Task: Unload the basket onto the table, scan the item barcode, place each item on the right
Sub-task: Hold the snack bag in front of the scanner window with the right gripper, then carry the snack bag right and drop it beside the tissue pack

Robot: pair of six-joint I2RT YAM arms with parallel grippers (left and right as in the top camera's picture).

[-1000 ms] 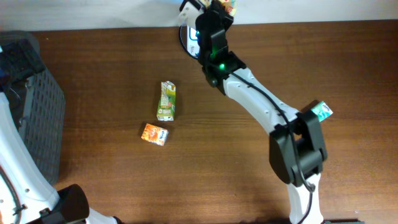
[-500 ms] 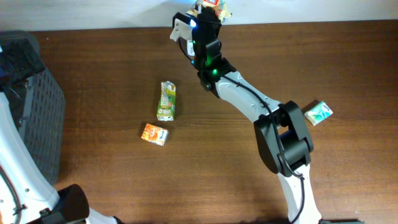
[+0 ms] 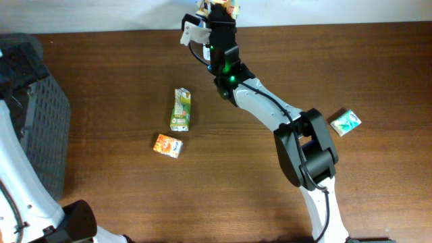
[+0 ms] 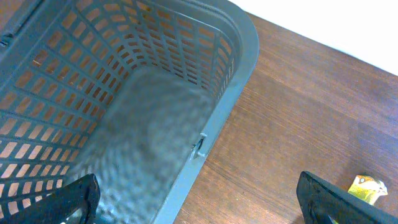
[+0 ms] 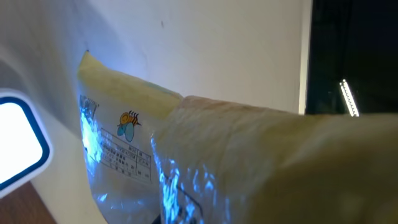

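The item is a yellowish foil snack packet (image 5: 249,155) with a small bee print and a label. It fills the right wrist view, and blue light falls across its foil. My right gripper (image 3: 219,12) is shut on the packet (image 3: 228,5) at the table's back edge, above the white scanner (image 3: 192,32). The scanner's lit white face (image 5: 18,146) shows at the left of the right wrist view. My right fingers are hidden behind the packet there. My left gripper (image 4: 202,200) hangs open and empty over the rim of the grey basket (image 4: 242,68).
A green juice carton (image 3: 181,109) and an orange packet (image 3: 167,145) lie left of centre on the brown table. A teal packet (image 3: 345,122) lies at the right. The grey basket (image 3: 40,128) stands at the left edge. A yellow item (image 4: 368,188) shows beside my left fingertip.
My right arm has swung the packet to the left, over the scanner. The left gripper has not moved.
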